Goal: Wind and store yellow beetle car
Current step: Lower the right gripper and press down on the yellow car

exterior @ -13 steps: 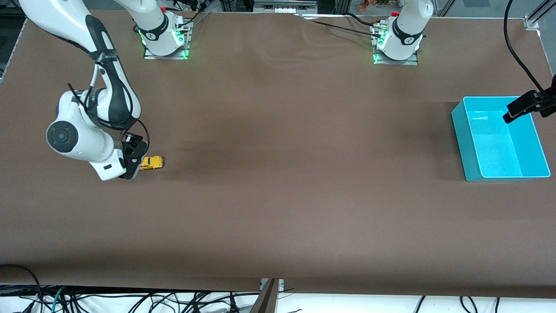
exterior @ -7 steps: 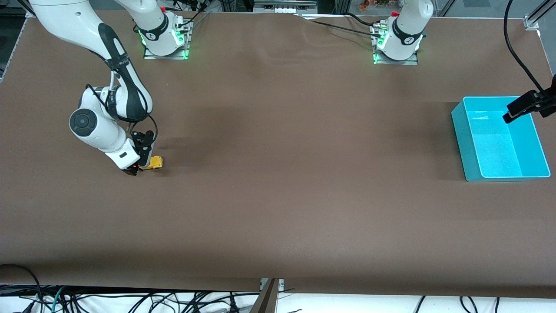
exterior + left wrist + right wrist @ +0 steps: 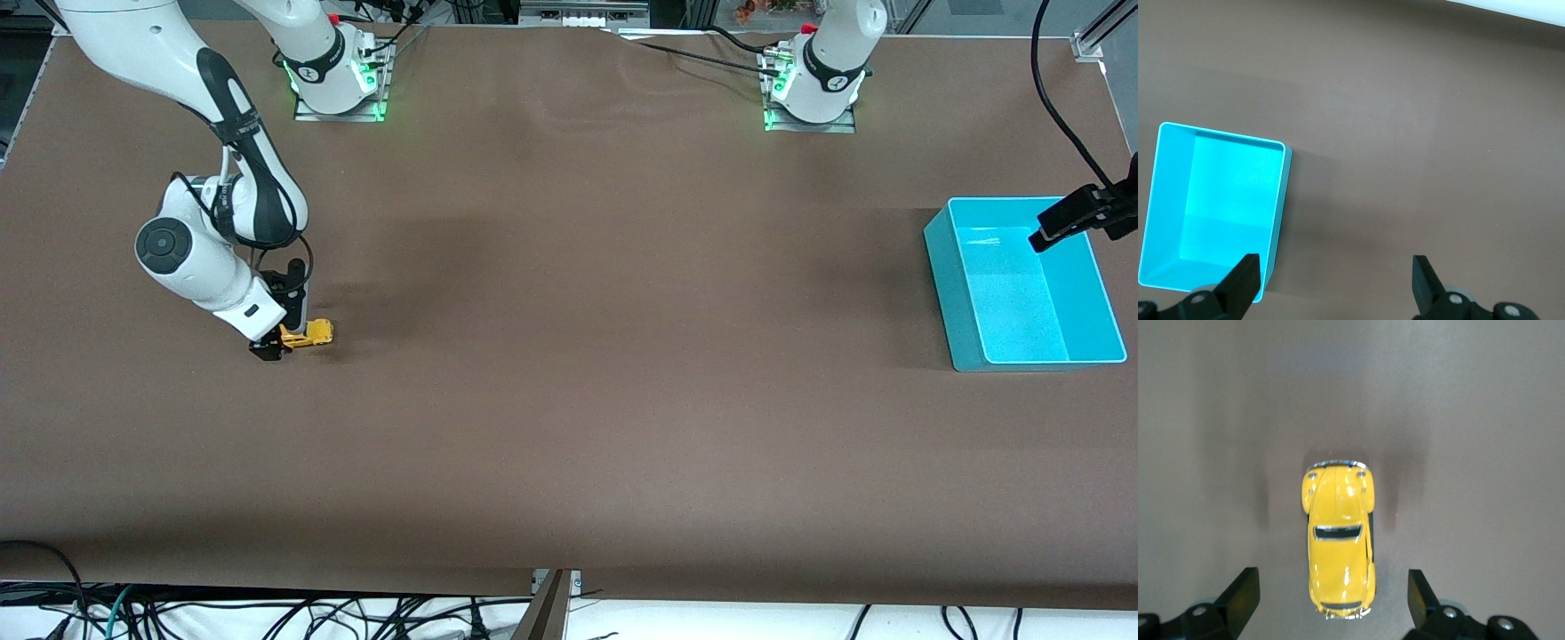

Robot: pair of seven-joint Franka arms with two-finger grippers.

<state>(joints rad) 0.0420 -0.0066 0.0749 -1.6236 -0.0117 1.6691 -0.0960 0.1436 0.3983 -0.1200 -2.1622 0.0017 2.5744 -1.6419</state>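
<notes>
Toward the right arm's end of the worktop, the yellow beetle car sits on its wheels on the brown surface, well away from the edge nearest the front camera. The right gripper is low over the car's end nearest that end of the worktop. In the right wrist view the car lies lengthwise between the two dark fingers, which stand spread on either side of it with bare brown worktop showing between each finger and the car's body, so they are released and hold nothing.

At the left arm's end of the worktop stands the turquoise bin, open side up, well apart from the car. The left gripper hangs in the air over the bin and waits there. In the left wrist view its fingers are spread wide and released, with the bin below them.
</notes>
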